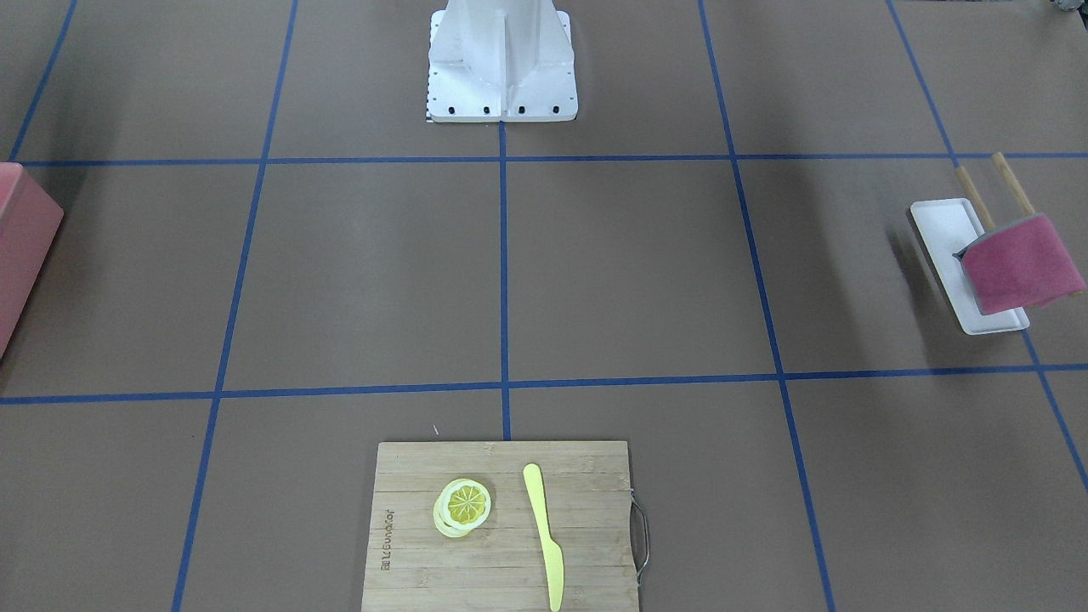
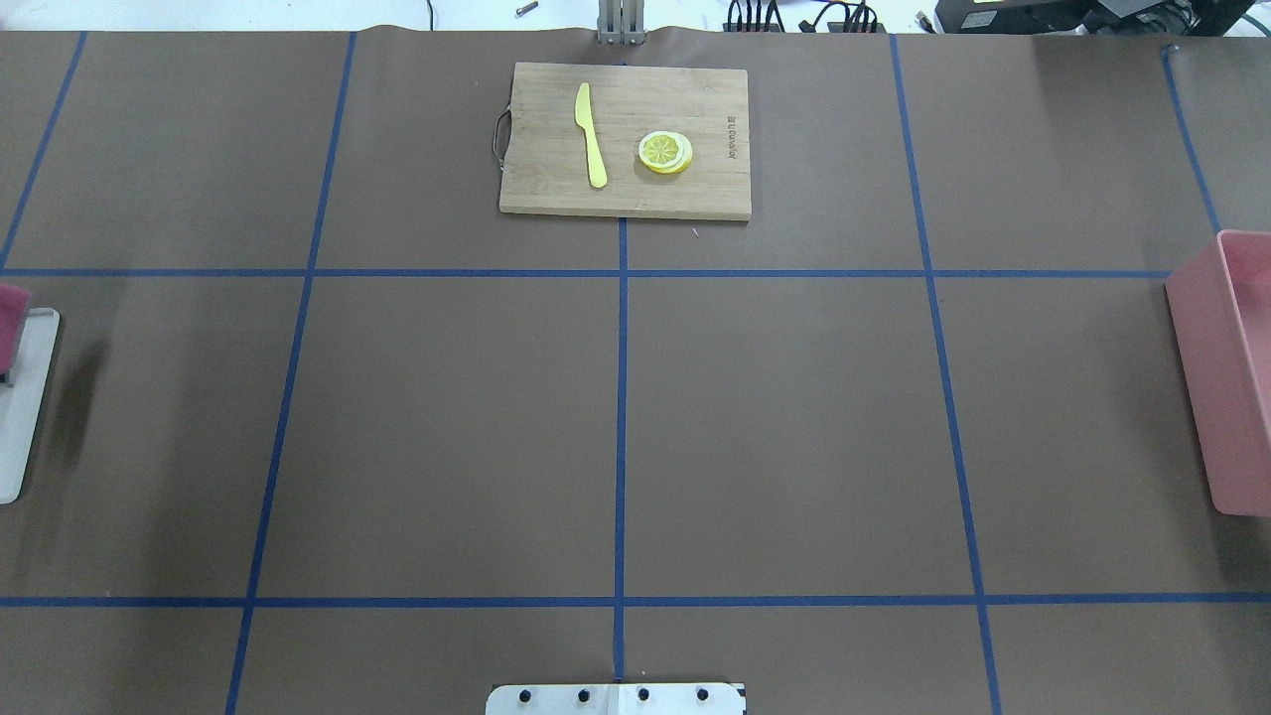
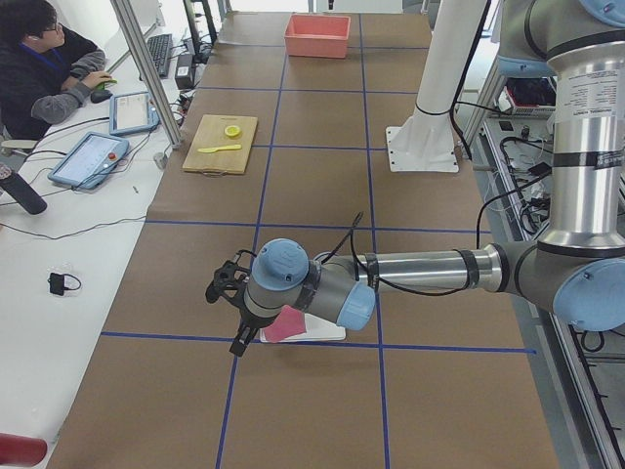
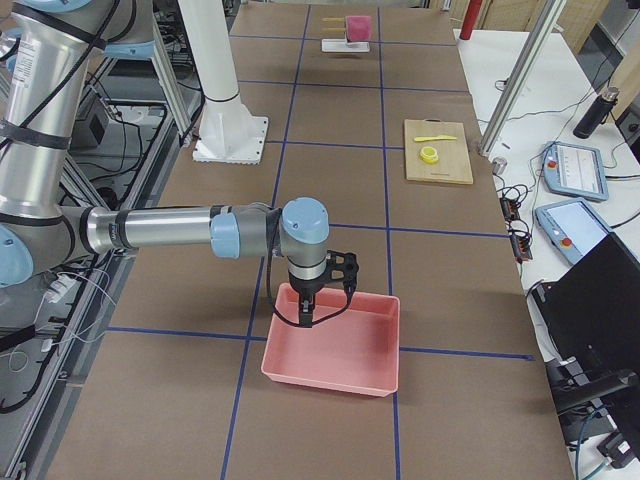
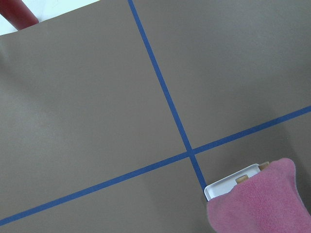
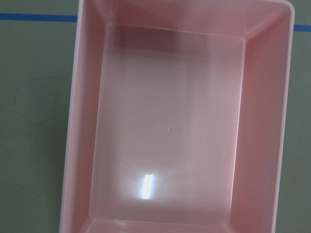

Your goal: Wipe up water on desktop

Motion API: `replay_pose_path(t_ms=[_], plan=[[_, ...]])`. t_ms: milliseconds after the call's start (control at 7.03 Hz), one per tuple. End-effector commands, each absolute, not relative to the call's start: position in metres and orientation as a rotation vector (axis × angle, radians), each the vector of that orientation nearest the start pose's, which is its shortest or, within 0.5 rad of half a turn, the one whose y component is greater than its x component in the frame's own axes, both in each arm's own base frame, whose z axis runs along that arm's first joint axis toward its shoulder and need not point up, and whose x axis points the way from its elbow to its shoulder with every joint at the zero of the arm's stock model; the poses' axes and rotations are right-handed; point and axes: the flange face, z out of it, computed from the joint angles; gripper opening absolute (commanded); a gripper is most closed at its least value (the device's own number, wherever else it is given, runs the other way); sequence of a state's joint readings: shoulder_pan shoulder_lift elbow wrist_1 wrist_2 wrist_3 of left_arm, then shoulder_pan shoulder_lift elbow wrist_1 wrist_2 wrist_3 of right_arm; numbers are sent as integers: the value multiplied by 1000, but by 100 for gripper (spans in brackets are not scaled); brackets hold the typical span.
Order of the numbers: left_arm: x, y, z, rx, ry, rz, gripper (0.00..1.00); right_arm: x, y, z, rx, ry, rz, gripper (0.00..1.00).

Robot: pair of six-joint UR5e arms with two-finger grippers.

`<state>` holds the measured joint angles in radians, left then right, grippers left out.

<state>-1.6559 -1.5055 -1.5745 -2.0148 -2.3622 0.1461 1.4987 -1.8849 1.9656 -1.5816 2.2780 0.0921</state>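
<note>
The brown desktop (image 2: 794,417) with blue tape lines fills the exterior views; water does not show on it in any view. A pink cloth (image 1: 1020,263) wrapped on two wooden sticks leans over a white tray (image 1: 943,225) at the table's left end. The cloth (image 5: 257,204) also shows at the lower right of the left wrist view. My left gripper (image 3: 232,315) hovers just beside the cloth (image 3: 288,325); I cannot tell if it is open or shut. My right gripper (image 4: 308,315) hangs over a pink bin (image 4: 330,385), open.
A bamboo cutting board (image 2: 626,194) at the far edge carries a yellow knife (image 2: 591,134) and lemon slices (image 2: 665,152). The empty pink bin (image 2: 1206,397) stands at the right end. A white post stands at the table's edge, midway along it. A person (image 3: 49,59) sits at a side desk.
</note>
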Motion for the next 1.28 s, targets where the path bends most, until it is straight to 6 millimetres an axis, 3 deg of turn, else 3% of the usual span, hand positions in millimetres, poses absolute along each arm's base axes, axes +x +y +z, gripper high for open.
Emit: replay_pose_path(t_ms=[0, 427, 569, 711, 1137], plan=[[-103, -475, 638, 448, 741, 205, 99, 42, -369, 603, 10, -710, -5, 100], [-104, -477, 630, 487, 726, 222, 99, 42, -376, 591, 46, -705, -24, 100], [-103, -480, 626, 508, 725, 229, 99, 43, -394, 574, 90, -704, -35, 100], [-104, -484, 618, 525, 730, 238, 98, 43, -395, 567, 106, -705, -39, 100], [-99, -486, 615, 535, 800, 264, 99, 44, -388, 575, 134, -703, -50, 100]])
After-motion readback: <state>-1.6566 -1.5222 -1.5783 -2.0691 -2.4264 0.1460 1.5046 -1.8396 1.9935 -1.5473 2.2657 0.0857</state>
